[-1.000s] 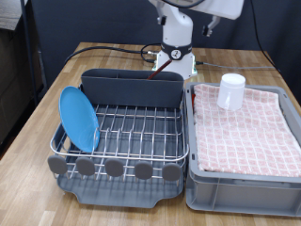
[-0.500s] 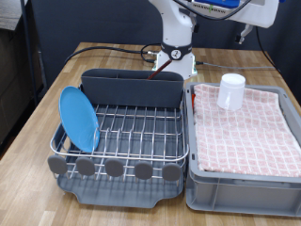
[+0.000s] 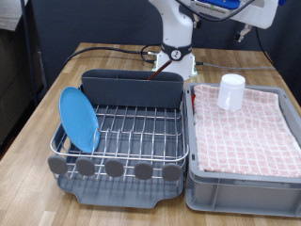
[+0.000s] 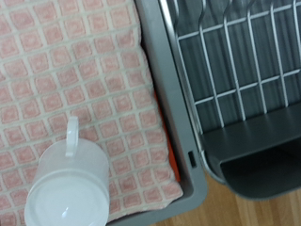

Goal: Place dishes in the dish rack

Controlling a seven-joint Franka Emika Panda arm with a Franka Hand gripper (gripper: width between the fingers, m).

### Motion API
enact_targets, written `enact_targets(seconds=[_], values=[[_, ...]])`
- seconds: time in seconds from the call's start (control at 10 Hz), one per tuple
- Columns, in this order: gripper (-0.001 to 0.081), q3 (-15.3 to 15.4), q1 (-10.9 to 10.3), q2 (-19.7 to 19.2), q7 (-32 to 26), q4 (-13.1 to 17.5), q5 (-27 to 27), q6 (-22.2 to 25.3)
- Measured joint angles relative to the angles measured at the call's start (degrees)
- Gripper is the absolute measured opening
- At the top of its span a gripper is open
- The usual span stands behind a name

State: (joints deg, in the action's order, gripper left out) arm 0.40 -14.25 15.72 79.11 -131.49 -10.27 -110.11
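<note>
The light-blue plate [image 3: 80, 119] stands on edge in the left side of the dish rack [image 3: 132, 132] in the exterior view. The white cup [image 3: 231, 91] stands upside down on the pink checked cloth in the grey bin [image 3: 243, 184]. My gripper [image 3: 243, 34] hangs high above the bin's far end, well above the cup and touching nothing. The wrist view looks down on the cup [image 4: 66, 179], its handle and part of the rack's wires [image 4: 235, 66]; no fingers show there. A reddish sliver [image 4: 172, 160] lies at the bin's wall by the cloth; I cannot tell whether it is the wooden spoon.
The grey caddy [image 3: 132, 87] spans the rack's far side, and round grey discs [image 3: 115, 168] line its near edge. The robot base [image 3: 176, 47] and cables stand behind the rack. Bare wooden table [image 3: 42, 108] lies at the exterior view's left.
The arm's hand has swung from above the base towards the exterior view's right, over the bin's far end. The plate and the cup have not moved.
</note>
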Motion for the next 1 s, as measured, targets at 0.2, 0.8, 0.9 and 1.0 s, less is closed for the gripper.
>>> enact_targets(seconds=[0.2,0.8,0.9,1.0], values=[[0.0802,1.97,-0.48,3.1,3.8,-3.35,1.15,-0.05],[0.0802,3.24,-3.38,5.54,-1.07,-9.55,4.17,-7.43],[0.0802,3.18,-3.38,5.43,-2.02,-10.43,4.63,-10.1],[0.0802,3.05,-3.38,5.12,-2.87,-11.1,5.4,-12.32]])
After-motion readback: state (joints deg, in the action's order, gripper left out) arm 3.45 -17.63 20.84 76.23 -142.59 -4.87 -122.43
